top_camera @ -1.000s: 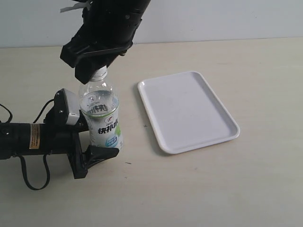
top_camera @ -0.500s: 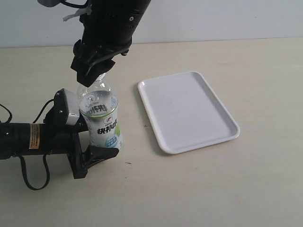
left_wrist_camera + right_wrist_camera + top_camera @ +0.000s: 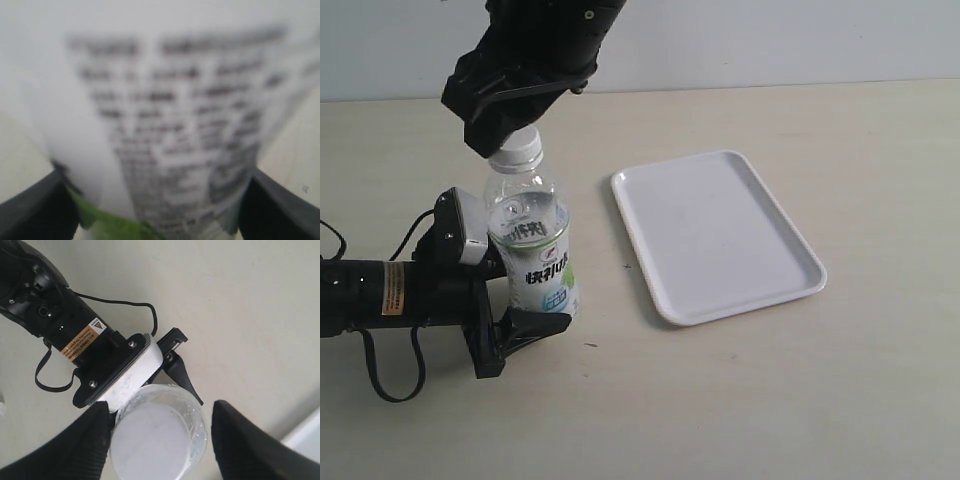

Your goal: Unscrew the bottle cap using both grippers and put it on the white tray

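Lifted clear since a moment ago, right gripper (image 3: 165, 440) hangs open straight above the cap (image 3: 520, 148), which sits on the upright bottle (image 3: 532, 245), gripped low down by left gripper (image 3: 159, 215).

Exterior looks down obliquely; both wrist cameras crowd the bottle (image 3: 530, 245).

The bottle (image 3: 528, 245), bottle cap (image 3: 517, 150) fitted, is standing upright in the left hand (image 3: 535, 318); the white tray (image 3: 720, 235) is lying nearby.
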Tool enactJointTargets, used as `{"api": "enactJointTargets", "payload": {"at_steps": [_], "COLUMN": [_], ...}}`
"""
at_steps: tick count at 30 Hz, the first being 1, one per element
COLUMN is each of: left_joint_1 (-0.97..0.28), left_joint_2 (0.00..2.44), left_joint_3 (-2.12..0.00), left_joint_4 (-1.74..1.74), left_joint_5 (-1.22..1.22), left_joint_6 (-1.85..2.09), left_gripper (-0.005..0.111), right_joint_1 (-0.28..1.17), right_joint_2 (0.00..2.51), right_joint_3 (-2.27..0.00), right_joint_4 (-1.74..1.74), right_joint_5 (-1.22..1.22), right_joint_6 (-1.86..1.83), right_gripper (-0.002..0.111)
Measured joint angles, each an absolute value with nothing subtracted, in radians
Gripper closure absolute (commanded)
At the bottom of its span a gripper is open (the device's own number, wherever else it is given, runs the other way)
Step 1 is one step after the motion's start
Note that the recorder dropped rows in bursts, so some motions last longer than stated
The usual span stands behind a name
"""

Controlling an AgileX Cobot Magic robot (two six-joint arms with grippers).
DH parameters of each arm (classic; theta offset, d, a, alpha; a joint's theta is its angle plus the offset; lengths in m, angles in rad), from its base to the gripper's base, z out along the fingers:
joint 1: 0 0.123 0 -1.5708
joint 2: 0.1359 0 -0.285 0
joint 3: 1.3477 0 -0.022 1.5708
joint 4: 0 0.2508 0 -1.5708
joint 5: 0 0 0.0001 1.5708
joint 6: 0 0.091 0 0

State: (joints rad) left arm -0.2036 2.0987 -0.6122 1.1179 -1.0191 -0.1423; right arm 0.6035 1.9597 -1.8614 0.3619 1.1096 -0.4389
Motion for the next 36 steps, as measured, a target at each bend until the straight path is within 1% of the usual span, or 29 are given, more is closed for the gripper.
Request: {"api": "enactJointTargets", "payload": {"at_steps": [9,12,15,16,18,19,21,28,36], "left_joint_1": [-0.204,-0.204,-0.204,-0.204,-0.204,-0.204,-0.204,-0.204,-0.204], "left_joint_2": [2.099,2.099,2.099,2.099,2.099,2.099,2.099,2.099,2.099], "left_joint_3": [-0.612,-0.612,-0.612,-0.612,-0.612,-0.612,-0.612,-0.612,-0.612], "left_joint_4": [1.118,1.118,1.118,1.118,1.118,1.118,1.118,1.118,1.118], "left_joint_5": [-1.019,-1.019,-1.021,-1.021,-1.023,-1.023,-1.023,-1.023,-1.023], "left_joint_6": [-0.142,-0.142,-0.142,-0.142,-0.142,-0.142,-0.142,-0.142,-0.127], "left_gripper": [0.107,0.107,0.107,0.107,0.107,0.107,0.107,0.107,0.107], "right_joint_1": [0.603,0.603,0.603,0.603,0.603,0.603,0.603,0.603,0.603], "right_joint_2": [1.959,1.959,1.959,1.959,1.959,1.959,1.959,1.959,1.956], "right_joint_3": [-1.861,-1.861,-1.861,-1.861,-1.861,-1.861,-1.861,-1.861,-1.865], "right_joint_4": [0.322,0.322,0.322,0.322,0.322,0.322,0.322,0.324,0.340], "right_joint_5": [1.136,1.138,1.147,1.149,1.149,1.149,1.149,1.164,1.200], "right_joint_6": [-0.393,-0.391,-0.391,-0.391,-0.391,-0.395,-0.420,-0.625,-1.073], "right_gripper": [0.051,0.056,0.070,0.077,0.088,0.096,0.108,0.108,0.108]}}
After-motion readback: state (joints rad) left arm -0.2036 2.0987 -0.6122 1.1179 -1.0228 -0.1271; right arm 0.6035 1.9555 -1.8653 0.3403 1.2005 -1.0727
